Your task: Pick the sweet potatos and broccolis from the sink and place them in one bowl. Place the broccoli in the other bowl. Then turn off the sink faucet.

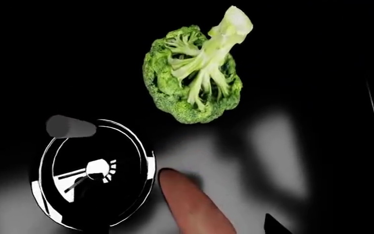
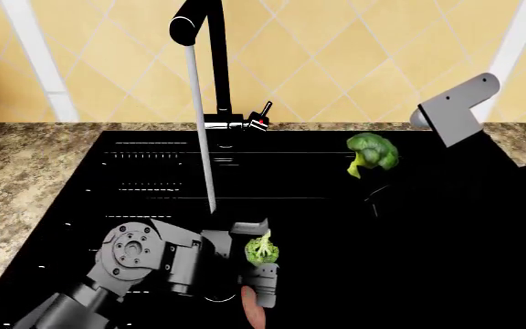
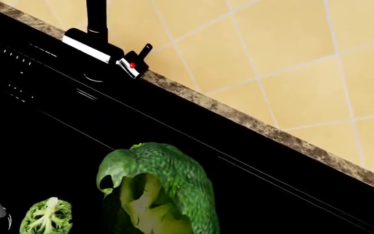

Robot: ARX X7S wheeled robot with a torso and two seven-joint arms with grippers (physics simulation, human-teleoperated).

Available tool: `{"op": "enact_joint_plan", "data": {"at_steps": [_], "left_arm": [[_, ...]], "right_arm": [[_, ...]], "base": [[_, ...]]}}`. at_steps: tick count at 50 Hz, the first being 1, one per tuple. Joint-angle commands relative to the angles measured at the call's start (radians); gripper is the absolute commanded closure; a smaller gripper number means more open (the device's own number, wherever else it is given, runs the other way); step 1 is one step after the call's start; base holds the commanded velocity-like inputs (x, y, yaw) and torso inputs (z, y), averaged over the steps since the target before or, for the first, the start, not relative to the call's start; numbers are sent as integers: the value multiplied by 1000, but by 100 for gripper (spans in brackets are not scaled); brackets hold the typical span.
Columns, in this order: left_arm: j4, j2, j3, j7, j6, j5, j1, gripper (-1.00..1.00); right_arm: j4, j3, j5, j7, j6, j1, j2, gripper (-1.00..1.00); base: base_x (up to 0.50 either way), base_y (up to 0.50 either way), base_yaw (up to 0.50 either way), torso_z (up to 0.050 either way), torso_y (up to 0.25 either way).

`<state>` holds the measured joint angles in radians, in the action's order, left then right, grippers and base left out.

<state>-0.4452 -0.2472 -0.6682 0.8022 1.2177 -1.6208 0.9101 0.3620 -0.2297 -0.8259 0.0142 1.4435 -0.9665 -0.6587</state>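
Observation:
Water runs from the faucet (image 2: 210, 62) into the black sink (image 2: 427, 274). One small broccoli (image 2: 261, 249) lies stem-up on the sink floor, also visible as broccoli (image 1: 196, 73) and broccoli (image 3: 46, 216). Beside it lies a sweet potato (image 2: 254, 312), seen again as sweet potato (image 1: 194, 204). My left gripper (image 2: 259, 262) hovers open over them, its fingers either side of the small broccoli in the head view. A larger broccoli (image 2: 371, 152), close up as broccoli (image 3: 161, 190), hangs above the sink with my right gripper (image 2: 372, 179) shut on it. No bowl is in view.
The faucet handle (image 2: 261, 116) with a red dot, also faucet handle (image 3: 138, 56), stands at the sink's back rim. The drain (image 1: 93, 173) sits near the sweet potato, under the water stream (image 2: 201, 137). Speckled counter (image 2: 25, 178) borders the sink; a tiled wall (image 2: 336, 55) rises behind.

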Motion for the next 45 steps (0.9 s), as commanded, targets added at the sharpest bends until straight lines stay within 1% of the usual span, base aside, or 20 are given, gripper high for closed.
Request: {"op": "enact_joint_plan", "data": {"at_steps": [1,6,9,13,23,26,32,33,40,45], "left_arm": [[-115,46,-80,-116,-24,107,23,-100],[-154,65,-114,-171,-43,149,31,-100],[-157,71,-120,-175,-42,149,23,-100],[-195,85,-143,-217,-64,180,27,-100],[-215,102,-167,-247,-79,197,9,-100],[-245,116,-182,-275,-86,212,12,-100],[-237,118,-192,-293,-91,217,13,-100],[-236,117,-191,-289,-107,225,11,100],[-229,111,-171,-267,-115,206,14,100],[-193,90,-151,-226,-123,189,1,100]], "right_arm": [[2,-5,8,-5,-27,17,-10,100],[4,-7,1,-7,-25,3,-9,100],[2,-5,-1,-10,-30,5,-6,100],[-15,-25,8,-1,-52,9,-4,100],[-19,-28,2,-3,-62,22,-3,100],[-23,-22,0,-3,-69,25,-5,100],[-20,-15,-8,-8,-65,21,-7,100],[-20,-15,-7,-9,-69,26,-7,100],[-24,-23,-9,-5,-75,26,-10,100],[-22,-19,-15,-10,-74,34,-13,100]], "base": [[0,0,0,0,0],[0,0,0,0,0],[0,0,0,0,0],[0,0,0,0,0],[2,0,0,0,0],[5,-1,-5,0,0],[11,-4,-7,0,0],[10,-4,-8,0,0],[4,-3,-7,0,0],[3,-2,-4,0,0]]}}
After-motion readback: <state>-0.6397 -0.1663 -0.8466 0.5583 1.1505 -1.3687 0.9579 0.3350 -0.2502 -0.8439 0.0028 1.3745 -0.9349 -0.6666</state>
